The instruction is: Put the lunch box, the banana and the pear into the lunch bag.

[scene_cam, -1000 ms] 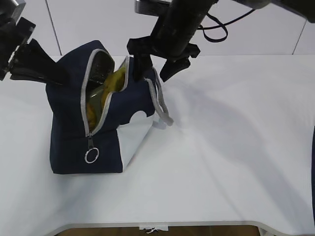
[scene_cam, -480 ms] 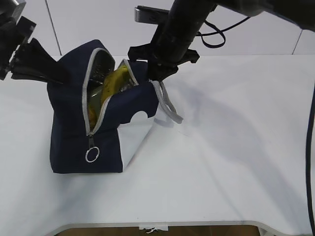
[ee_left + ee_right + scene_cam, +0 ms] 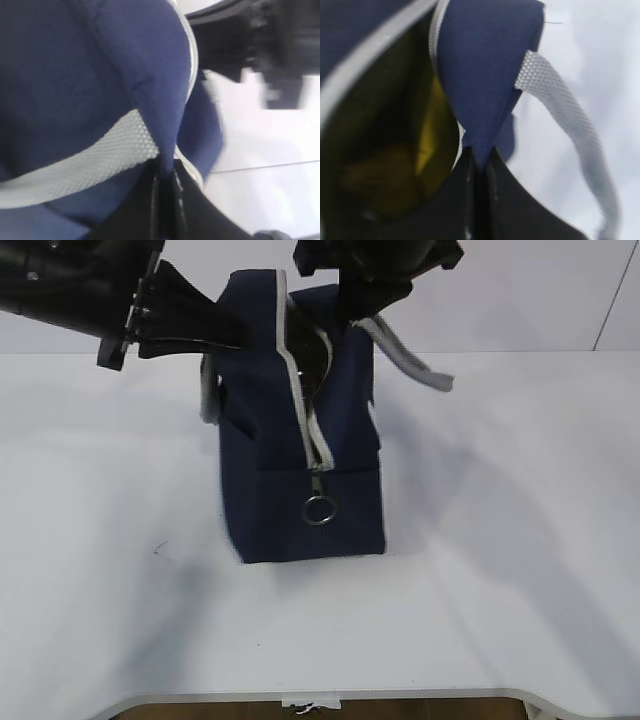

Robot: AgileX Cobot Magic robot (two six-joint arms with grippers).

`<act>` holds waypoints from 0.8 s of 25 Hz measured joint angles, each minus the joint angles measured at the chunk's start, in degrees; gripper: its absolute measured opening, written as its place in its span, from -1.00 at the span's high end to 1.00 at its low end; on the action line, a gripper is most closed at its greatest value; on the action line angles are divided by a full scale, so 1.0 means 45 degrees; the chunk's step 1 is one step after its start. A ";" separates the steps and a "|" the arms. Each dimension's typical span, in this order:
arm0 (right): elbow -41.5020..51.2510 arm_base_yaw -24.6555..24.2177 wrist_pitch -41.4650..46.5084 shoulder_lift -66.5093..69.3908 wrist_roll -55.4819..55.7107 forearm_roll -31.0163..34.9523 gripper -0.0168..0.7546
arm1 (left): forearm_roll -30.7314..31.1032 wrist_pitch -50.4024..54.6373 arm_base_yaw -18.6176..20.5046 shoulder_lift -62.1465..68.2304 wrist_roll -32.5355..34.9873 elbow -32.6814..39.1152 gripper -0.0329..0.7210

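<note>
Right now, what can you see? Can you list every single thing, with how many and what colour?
lunch bag: one, navy blue with a grey zipper edge, held upright above the middle of the table, top partly open.
zipper ring: one, silver metal, hanging on the bag's front.
handles: two, grey webbing, one on each side of the bag's top.
yellow fruit: at least one, yellow, inside the bag; too blurred to tell banana from pear.
table: one, white, under the bag.
left gripper: one, black, jaws pinched on the bag's fabric edge.
right gripper: one, black, jaws pinched on the bag's other edge.
</note>
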 joint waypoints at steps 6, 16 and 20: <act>0.0000 0.0000 0.0103 -0.0677 0.0099 -0.0486 0.95 | -0.0369 -0.1023 -0.0458 0.0167 0.0324 0.0000 0.93; 0.0538 0.0000 0.0037 -0.0122 0.0281 -0.0677 0.94 | -0.0486 -0.1079 -0.0594 0.0617 0.0510 0.0000 0.92; 0.0538 0.0000 -0.0019 -0.0100 0.0300 -0.0407 0.71 | -0.0170 -0.1278 -0.0866 0.0617 0.0516 0.0000 0.83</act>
